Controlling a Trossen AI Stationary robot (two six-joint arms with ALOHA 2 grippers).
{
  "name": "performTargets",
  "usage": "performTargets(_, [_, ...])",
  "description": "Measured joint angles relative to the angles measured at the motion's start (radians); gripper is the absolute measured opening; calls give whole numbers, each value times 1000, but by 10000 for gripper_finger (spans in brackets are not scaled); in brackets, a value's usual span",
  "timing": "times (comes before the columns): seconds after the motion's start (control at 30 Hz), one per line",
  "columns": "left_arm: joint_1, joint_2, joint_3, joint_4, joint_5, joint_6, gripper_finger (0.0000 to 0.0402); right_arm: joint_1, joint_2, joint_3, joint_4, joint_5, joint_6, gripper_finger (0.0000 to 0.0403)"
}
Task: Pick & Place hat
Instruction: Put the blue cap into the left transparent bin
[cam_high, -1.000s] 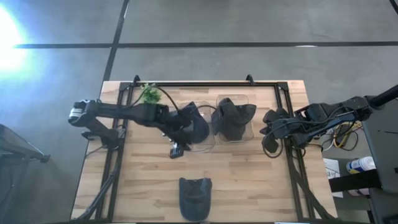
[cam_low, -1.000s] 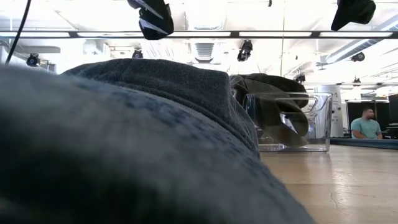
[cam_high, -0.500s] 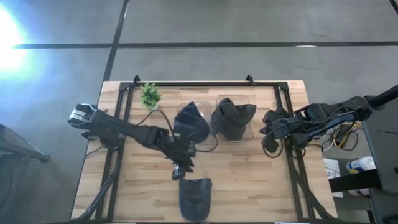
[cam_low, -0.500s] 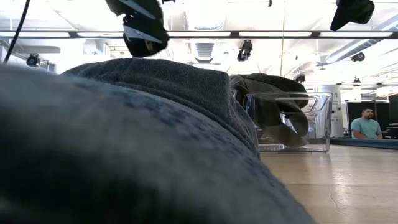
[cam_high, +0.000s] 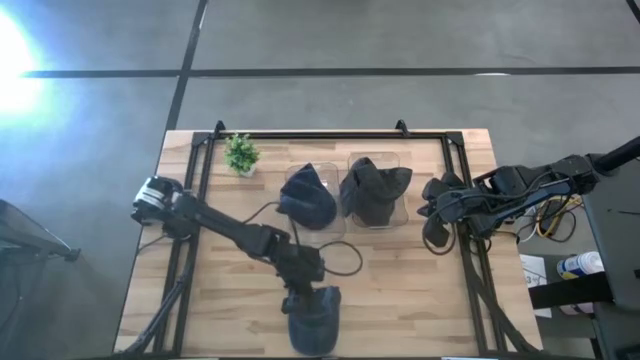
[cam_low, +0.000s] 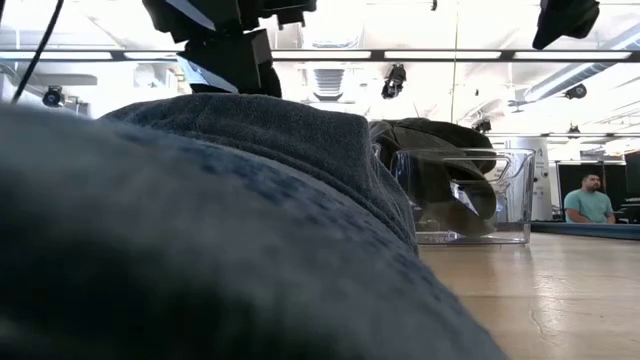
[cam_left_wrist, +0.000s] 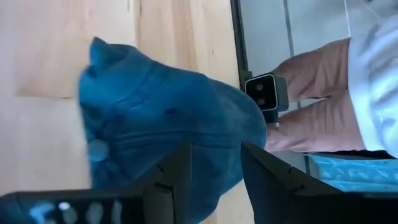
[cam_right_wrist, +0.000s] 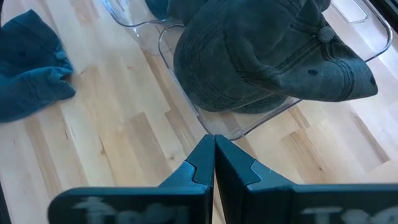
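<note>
while no writing is readable, l gripper (cam_high: 299, 300) part-open over blue hat (cam_high: 313, 318), r gripper (cam_right_wrist: 214, 152) closed

Top-down shot: the left arm reaches diagonally across the wooden surface (cam_high: 230, 300), and its left gripper (cam_high: 303, 296) sits right over the dark blue hat (cam_high: 314, 320) at the near edge. Two clear bins sit side by side mid-surface; the left bin (cam_high: 331, 226) has a blue hat (cam_high: 306, 198) in it, the right bin (cam_high: 402, 205) a dark grey hat (cam_high: 372, 190). Little green plant (cam_high: 240, 153) near the far left corner. The right gripper (cam_high: 435, 236) is parked at the right edge.
</note>
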Motion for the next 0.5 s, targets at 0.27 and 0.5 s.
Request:
performTargets(0.27, [-34, 104, 89, -5, 22, -63, 131, 0, 0, 0, -3, -45, -63, 9])
performTargets(0.5, [-72, 136, 107, -66, 61, -88, 131, 0, 0, 0, 0, -52, -41, 9])
